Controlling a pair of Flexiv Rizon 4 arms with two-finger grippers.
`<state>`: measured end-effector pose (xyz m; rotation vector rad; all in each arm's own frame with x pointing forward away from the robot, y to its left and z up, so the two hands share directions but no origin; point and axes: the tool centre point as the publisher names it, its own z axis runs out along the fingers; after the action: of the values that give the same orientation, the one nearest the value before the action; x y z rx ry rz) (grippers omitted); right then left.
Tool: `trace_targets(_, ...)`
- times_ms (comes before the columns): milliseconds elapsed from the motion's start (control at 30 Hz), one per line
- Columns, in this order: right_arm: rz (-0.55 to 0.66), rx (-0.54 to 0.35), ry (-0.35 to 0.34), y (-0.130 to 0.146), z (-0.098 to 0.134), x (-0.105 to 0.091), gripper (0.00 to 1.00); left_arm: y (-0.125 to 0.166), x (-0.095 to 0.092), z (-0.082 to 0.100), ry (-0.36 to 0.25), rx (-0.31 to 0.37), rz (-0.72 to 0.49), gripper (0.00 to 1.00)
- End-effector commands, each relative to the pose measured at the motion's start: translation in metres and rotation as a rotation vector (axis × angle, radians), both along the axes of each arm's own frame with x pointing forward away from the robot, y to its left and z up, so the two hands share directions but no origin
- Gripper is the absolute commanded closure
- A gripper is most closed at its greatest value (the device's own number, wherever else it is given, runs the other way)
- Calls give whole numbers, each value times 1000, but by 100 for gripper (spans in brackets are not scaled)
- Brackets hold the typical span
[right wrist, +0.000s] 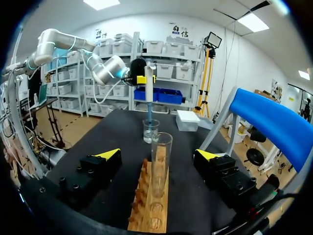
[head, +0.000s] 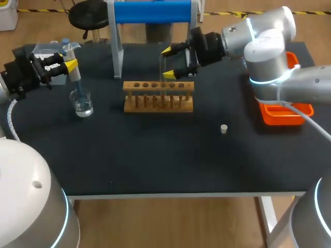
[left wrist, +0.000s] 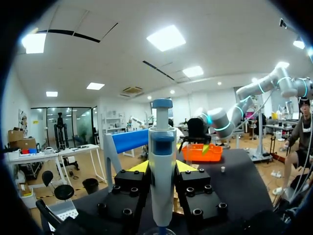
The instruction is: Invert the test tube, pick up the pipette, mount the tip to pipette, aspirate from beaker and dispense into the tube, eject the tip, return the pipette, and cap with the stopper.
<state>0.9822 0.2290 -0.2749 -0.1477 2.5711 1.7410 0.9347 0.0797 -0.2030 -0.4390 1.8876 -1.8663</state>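
On the table [head: 155, 165], the wooden rack [head: 158, 97] holds the upright test tube [right wrist: 160, 161]; the right gripper [head: 168, 63] stands wide either side of it, not touching; the left gripper [head: 71, 63] clamps the pipette [head: 75, 76], its tip down in the beaker [head: 83, 105]; the stopper [head: 224, 128] lies well apart.

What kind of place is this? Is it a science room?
Probably a robot lab set up like a chemistry bench: a wooden test tube rack, a glass beaker and a pipette held in the left gripper.

No readable text or labels on the table items; Chinese characters on the back wall
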Motion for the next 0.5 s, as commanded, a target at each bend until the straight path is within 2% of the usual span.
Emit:
trace_targets(33, 3, -9, 1, 6, -5, 5, 0, 0, 0, 0, 1, 0, -1, 100)
trace_targets(500, -37, -61, -34, 18, -21, 2, 0, 0, 0, 0, 1, 0, -1, 100)
